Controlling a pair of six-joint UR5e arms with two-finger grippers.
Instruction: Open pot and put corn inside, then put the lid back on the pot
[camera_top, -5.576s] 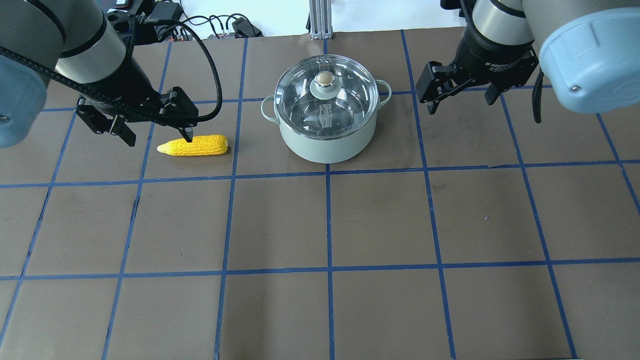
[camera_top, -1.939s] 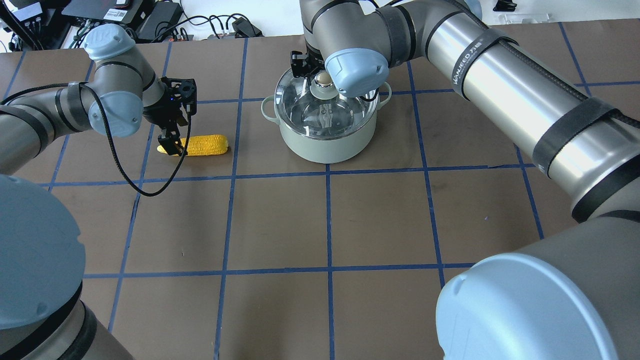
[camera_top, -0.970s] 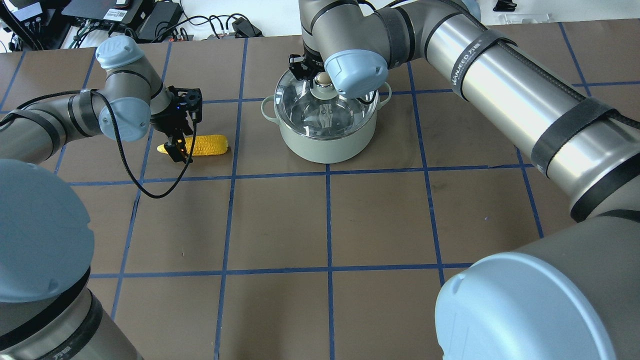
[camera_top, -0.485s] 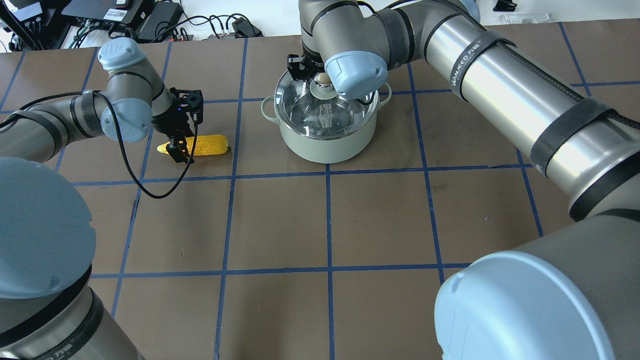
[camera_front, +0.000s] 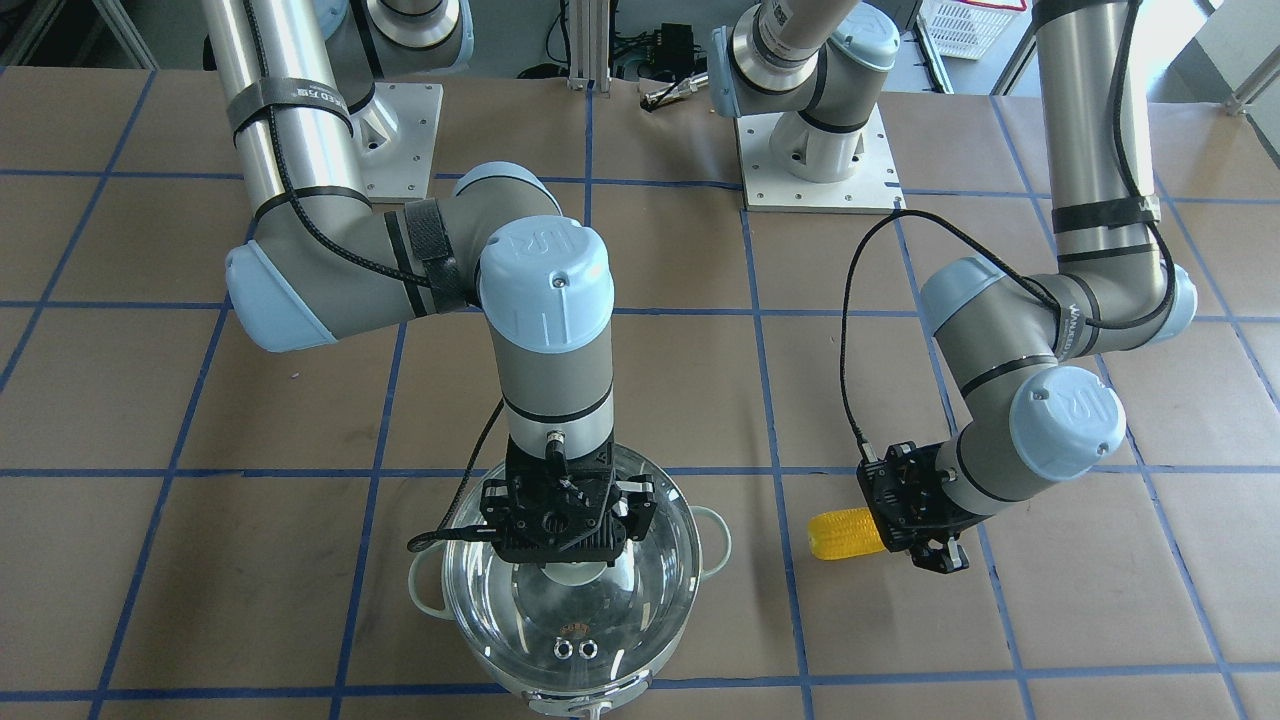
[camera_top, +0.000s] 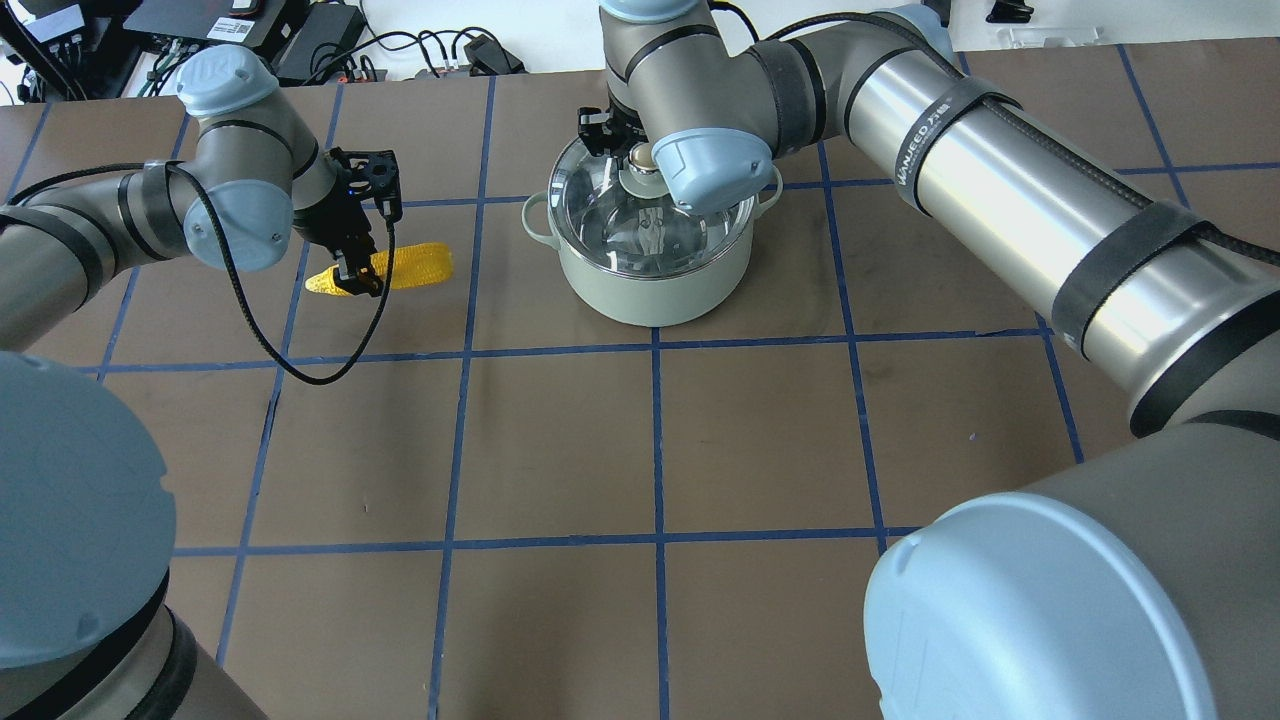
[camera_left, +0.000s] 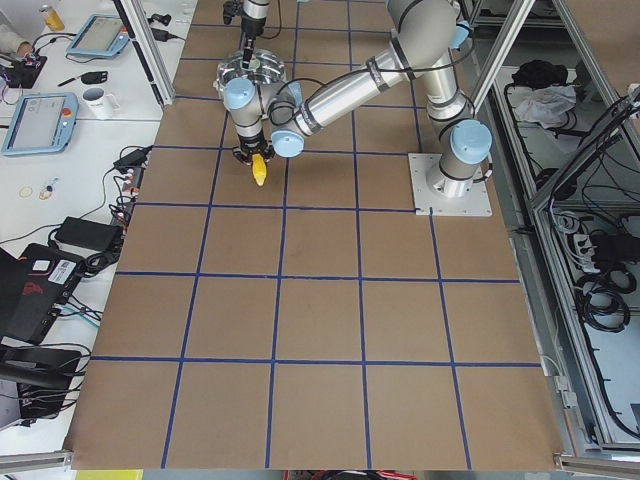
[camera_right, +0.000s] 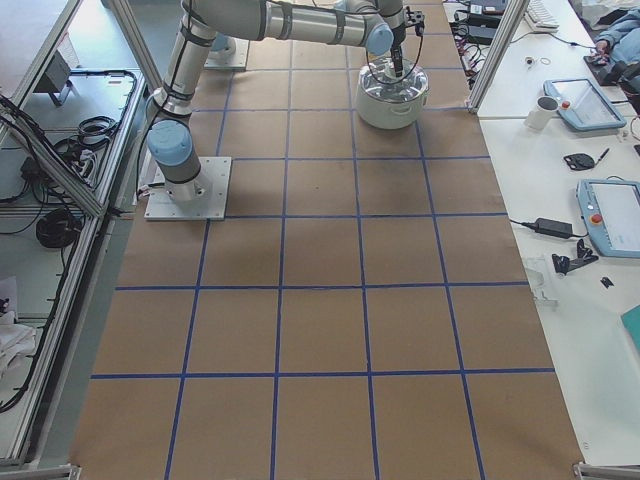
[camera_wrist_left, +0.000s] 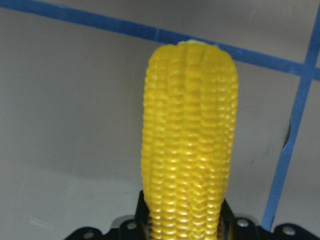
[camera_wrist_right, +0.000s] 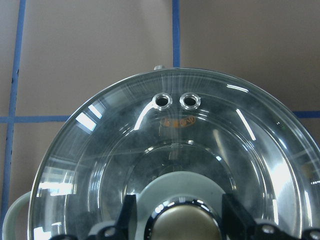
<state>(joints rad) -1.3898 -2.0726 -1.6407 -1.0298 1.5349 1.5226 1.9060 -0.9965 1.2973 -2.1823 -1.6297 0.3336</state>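
The yellow corn (camera_top: 400, 266) is pinched near its pointed end by my left gripper (camera_top: 357, 280) and hangs tilted just above the table, left of the pot. It also shows in the front view (camera_front: 842, 533) and fills the left wrist view (camera_wrist_left: 190, 135). The mint-green pot (camera_top: 650, 290) stands at the back centre with the glass lid (camera_top: 598, 215) on it. My right gripper (camera_front: 572, 565) is straight over the lid, its fingers (camera_wrist_right: 129, 216) set on either side of the cream knob (camera_wrist_right: 182, 222). My right wrist hides most of the knob in the overhead view.
The brown table has a blue tape grid (camera_top: 655, 440). My right arm (camera_top: 1000, 190) reaches across the back right over the pot. A black cable (camera_top: 300, 370) loops from my left wrist down near the table. Cables and boxes (camera_top: 300, 40) lie beyond the back edge.
My left gripper has raised the corn off the table and drawn it slightly back; it now hangs tilted. My right gripper has moved from the back right to the lid knob and partly closed.
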